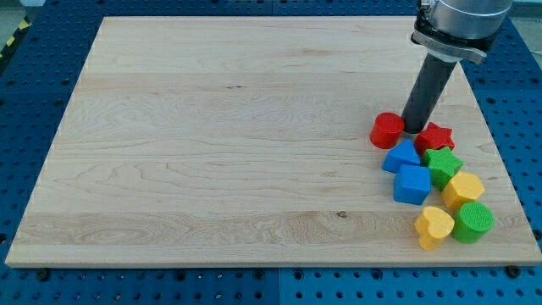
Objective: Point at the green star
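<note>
The green star (pixel 443 164) lies near the board's right edge, in a cluster of blocks. My tip (pixel 414 128) rests on the board just above the cluster, between the red round block (pixel 388 130) on its left and the red star (pixel 435 135) on its right. The green star is a little below and right of the tip, just under the red star. The rod rises up to the arm at the view's top right.
Around the green star are a blue block (pixel 400 156), a blue cube (pixel 412 184), a yellow hexagon-like block (pixel 463 188), a yellow heart (pixel 434 225) and a green round block (pixel 472 221). The wooden board (pixel 212 144) sits on a blue perforated table.
</note>
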You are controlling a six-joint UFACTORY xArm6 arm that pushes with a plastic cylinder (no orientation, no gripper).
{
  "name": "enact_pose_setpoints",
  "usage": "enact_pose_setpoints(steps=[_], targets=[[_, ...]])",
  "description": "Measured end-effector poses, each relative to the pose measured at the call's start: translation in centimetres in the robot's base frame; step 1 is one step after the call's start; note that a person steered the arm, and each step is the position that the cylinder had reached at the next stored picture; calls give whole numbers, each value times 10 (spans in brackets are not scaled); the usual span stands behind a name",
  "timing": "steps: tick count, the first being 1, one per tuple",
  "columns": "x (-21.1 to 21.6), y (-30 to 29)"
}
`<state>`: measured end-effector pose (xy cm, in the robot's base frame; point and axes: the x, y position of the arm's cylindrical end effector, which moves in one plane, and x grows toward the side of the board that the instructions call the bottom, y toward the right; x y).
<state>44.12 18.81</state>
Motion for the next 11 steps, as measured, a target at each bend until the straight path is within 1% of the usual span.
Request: enact_pose_setpoints(steps=[3, 4, 5, 6, 7, 8, 9, 10, 11], targets=[[0, 0], [-9, 15], [-20, 73], [-7, 157], [11, 157], [47, 139], [52, 112], [52, 112], [52, 83]])
